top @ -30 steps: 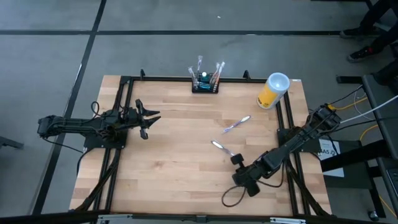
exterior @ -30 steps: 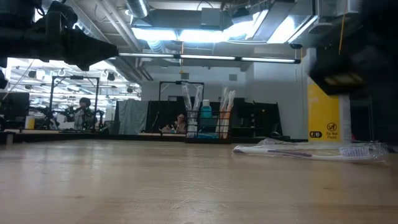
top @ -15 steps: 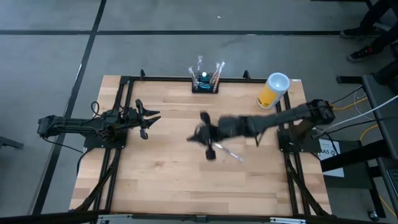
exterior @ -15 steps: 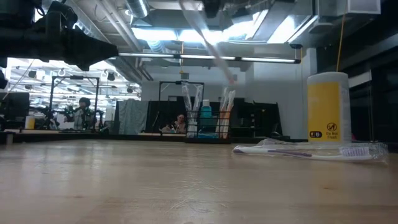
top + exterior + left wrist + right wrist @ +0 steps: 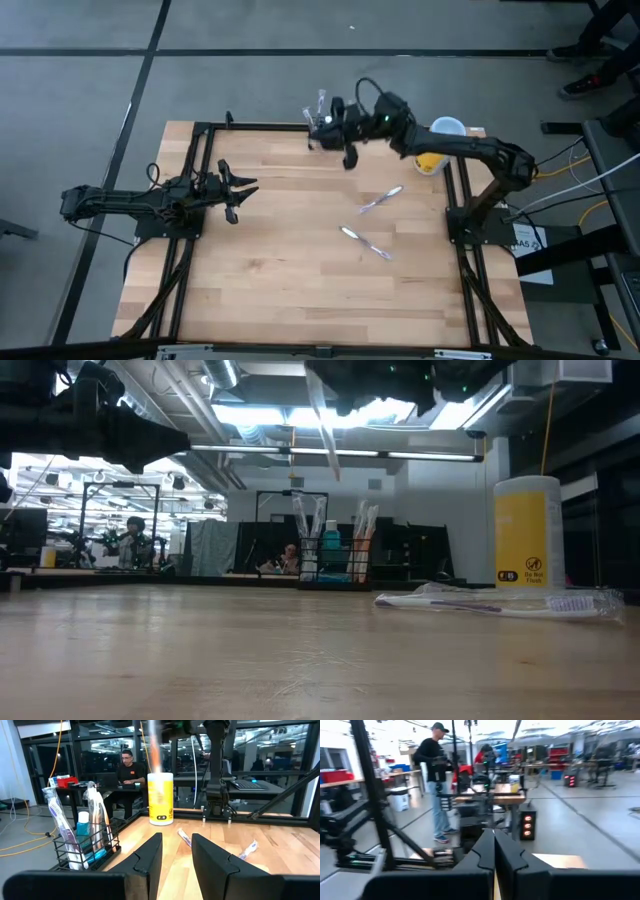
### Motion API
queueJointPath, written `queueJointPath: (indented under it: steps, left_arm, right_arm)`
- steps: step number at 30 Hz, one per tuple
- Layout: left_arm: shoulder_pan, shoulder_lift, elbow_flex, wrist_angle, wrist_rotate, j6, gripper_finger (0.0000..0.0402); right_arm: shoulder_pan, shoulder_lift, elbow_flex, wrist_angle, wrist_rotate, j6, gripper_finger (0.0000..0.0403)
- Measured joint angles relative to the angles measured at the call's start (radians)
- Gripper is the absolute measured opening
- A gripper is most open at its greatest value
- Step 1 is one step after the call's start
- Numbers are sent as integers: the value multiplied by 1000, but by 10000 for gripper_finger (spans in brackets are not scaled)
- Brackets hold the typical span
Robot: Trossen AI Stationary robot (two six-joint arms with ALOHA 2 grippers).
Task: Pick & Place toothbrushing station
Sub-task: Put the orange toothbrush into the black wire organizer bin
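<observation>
The toothbrushing station, a small black wire rack holding wrapped toothbrushes and a blue tube, stands on its base at the middle of the table's far edge. My right gripper hovers above it, covers most of it in the high view, and is shut on a clear-wrapped toothbrush. My left gripper waits open at the table's left, holding nothing. My right gripper holds the wrapped toothbrush by its upper end; the gripper's own body hides the place of contact. The toothbrush hangs slanting below the gripper, lifted clear, high above the station.
A yellow-and-white wipes canister stands at the far right corner, under the right arm. Two wrapped toothbrushes lie right of the table's middle. Black frame rails run along the far, left and right sides. People stand in the room beyond.
My right gripper has swung from the table's near right, across its middle, toward the far edge, rising until it stands above the station. It has tipped from pointing down to about level. The wrapped toothbrush has travelled with it, hanging below.
</observation>
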Motion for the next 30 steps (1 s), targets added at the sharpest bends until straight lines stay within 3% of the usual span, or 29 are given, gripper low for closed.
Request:
queueJointPath:
  steps: [7, 11, 22, 30]
  left_arm:
    - [0, 0, 0, 0, 0, 0, 100]
    - [0, 0, 0, 0, 0, 0, 100]
    - [0, 0, 0, 0, 0, 0, 100]
    - [0, 0, 0, 0, 0, 0, 100]
  right_arm:
    - [-147, 91, -23, 244, -119, 72, 0]
    - [-203, 186, -23, 390, -129, 143, 0]
    - [-349, 241, -24, 414, -78, 137, 0]
    - [-392, 241, -63, 408, -88, 143, 0]
